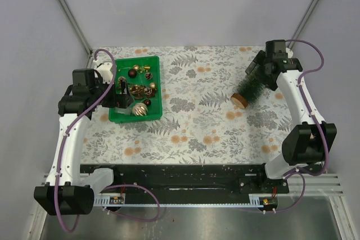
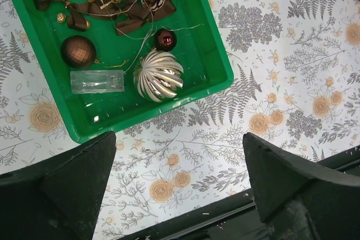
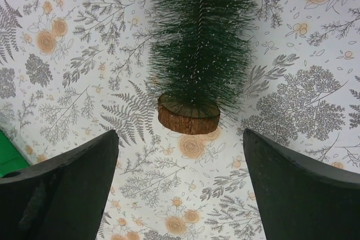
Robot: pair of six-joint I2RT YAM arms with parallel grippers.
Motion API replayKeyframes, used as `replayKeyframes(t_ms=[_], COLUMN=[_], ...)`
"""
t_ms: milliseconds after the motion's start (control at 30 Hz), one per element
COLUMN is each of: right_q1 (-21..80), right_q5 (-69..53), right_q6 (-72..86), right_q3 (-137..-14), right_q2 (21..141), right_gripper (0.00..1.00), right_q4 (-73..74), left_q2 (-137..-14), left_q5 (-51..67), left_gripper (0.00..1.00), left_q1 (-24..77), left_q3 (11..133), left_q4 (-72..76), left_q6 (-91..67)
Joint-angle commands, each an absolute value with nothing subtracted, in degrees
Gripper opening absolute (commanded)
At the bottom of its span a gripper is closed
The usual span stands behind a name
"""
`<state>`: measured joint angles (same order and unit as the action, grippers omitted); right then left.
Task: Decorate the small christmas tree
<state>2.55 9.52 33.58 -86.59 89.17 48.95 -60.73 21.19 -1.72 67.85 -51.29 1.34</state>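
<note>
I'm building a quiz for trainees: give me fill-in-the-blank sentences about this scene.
The ornaments sit in a ___ tray. The small christmas tree lies on its ___. The left gripper and right gripper are both ___.
Missing: green; side; open.

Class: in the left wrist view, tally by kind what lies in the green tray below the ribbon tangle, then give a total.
Balls: 3 (ribbed pale gold ball, dark red ball, brown ball)
Boxes: 1 (clear plastic box)
Total: 4
</note>
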Motion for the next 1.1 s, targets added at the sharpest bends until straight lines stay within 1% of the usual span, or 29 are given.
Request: replayKeyframes(t_ms=[0,367,733,833,1000,1067], right_q1=[1.1,-3.5,-4.3,-4.7,-4.7,-4.7], right_q5=[10.9,15.3,16.3,16.5,16.7,16.5], right_q6=[34.9,37.5,33.5,33.4,32.9,32.9], right_q3=[-89.9,-99.9,-102.5,-104.2,-104.9,-105.2], right_q2=[91.7,106.1,114.2,115.7,118.6,119.9], right_gripper=[0.99,0.99,0.96,0.93,0.84,0.77], right_q4=[46.3,45.6,40.2,40.2,38.4,38.3], left_q2=[-60.2,-61.4,-62.0,-62.7,-64.3,-64.5], left_q5=[22.3,25.1,25.1,25.3,25.3,25.5], left_gripper=[0.99,0.99,0.99,0.99,0.99,0.99], left_q1=[-1.8,-1.7,-1.8,-1.8,-1.8,-1.7], left_q3=[68.5,68.9,67.2,66.9,67.4,67.5], left_q4=[-47.9,-51.6,-52.4,-52.4,-52.4,-52.3], left_q6=[0.3,1.8,4.6,4.8,4.9,4.8])
